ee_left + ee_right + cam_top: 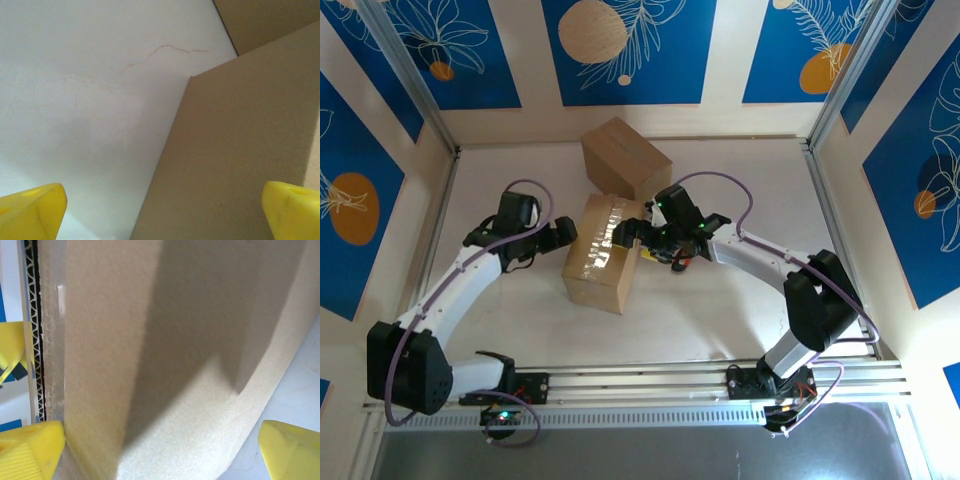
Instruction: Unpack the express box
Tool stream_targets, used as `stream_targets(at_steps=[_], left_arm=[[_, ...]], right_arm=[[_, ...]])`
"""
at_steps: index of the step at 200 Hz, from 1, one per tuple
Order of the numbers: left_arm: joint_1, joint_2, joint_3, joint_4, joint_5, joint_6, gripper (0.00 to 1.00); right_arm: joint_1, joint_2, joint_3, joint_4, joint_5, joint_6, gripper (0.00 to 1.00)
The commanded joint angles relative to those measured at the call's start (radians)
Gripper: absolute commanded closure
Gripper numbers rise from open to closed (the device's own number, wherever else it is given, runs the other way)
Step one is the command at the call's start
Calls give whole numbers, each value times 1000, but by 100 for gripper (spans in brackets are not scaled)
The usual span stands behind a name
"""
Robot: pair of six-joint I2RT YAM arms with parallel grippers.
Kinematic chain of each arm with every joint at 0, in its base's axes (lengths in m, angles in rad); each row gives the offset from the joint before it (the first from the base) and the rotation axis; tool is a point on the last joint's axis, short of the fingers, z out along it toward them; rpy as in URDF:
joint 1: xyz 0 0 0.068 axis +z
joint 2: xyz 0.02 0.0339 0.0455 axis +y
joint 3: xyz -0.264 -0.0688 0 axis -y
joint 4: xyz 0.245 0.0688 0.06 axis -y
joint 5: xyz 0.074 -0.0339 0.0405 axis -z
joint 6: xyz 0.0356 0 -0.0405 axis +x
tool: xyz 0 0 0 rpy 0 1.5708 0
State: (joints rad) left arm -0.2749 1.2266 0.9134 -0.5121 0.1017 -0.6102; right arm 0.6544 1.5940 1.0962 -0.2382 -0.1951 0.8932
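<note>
The express box (603, 252), brown cardboard with clear glossy tape along its top seam, lies in the middle of the table. My left gripper (563, 236) is open at the box's left side. In the left wrist view the box's plain wall (240, 150) runs up between the yellow fingertips (30, 212), and the left gripper (162, 215) holds nothing. My right gripper (638, 236) is open at the box's far right edge. The right wrist view shows the cardboard face (165, 355) and its corrugated edge (37, 340) close up, spanning the right gripper (160, 452).
A second plain cardboard box (625, 157) stands just behind the express box, almost touching it; its corner (270, 22) is in the left wrist view. White table (720, 180) lies open to the right and front. Walls enclose the table on three sides.
</note>
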Motion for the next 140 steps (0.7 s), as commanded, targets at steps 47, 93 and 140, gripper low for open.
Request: stream_targets(at_steps=[47,93,140], left_arm=[[-16,-69,-66,-57,104,-22,0],[-20,-72,67,-114,116,38,0],[-100,-20,223,-242,102,109,0]], right_arm=[[-6,74,-17,19,28,11,12],[-4,96,-38,37,17,19,24],[4,121,-24,39,9,15,31]])
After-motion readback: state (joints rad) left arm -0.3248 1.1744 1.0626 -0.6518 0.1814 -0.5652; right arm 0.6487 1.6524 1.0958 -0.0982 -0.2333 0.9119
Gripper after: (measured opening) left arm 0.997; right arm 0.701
